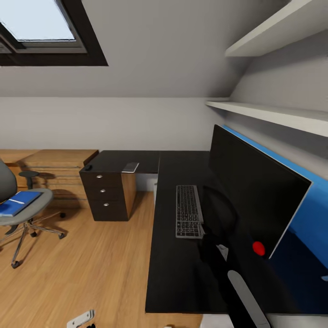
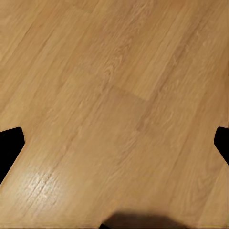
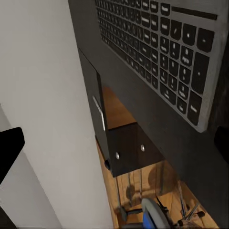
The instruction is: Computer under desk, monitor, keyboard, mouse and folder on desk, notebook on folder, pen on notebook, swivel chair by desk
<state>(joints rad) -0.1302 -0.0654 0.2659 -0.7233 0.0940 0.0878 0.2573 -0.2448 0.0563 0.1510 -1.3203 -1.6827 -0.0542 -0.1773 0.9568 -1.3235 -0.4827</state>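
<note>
Desk: the long black L-shaped desk (image 1: 182,273) bore the wide black monitor (image 1: 255,182).
Keyboard: slim black keyboard (image 1: 189,212) lay beside it, placed.
Chair: grey swivel chair (image 1: 18,205), well apart, held the blue folder (image 1: 18,202); unmoved.
Notebook: small grey notebook (image 1: 130,167) on the desk's far wing.
Grippers: right gripper (image 3: 114,143) and left gripper (image 2: 114,148) both spread, empty.

I'm seeing black desk (image 1: 182,273) with blue back panel (image 1: 314,214) | black monitor (image 1: 255,191) | dark keyboard (image 1: 188,211), pale lettering | bright blue folder (image 1: 19,202) | grey swivel chair (image 1: 27,212) | honey wood-grain floor (image 2: 114,95)

Monitor (image 1: 255,191) base hidden behind right arm; swivel chair (image 1: 20,209) cut by frame edge.
</note>
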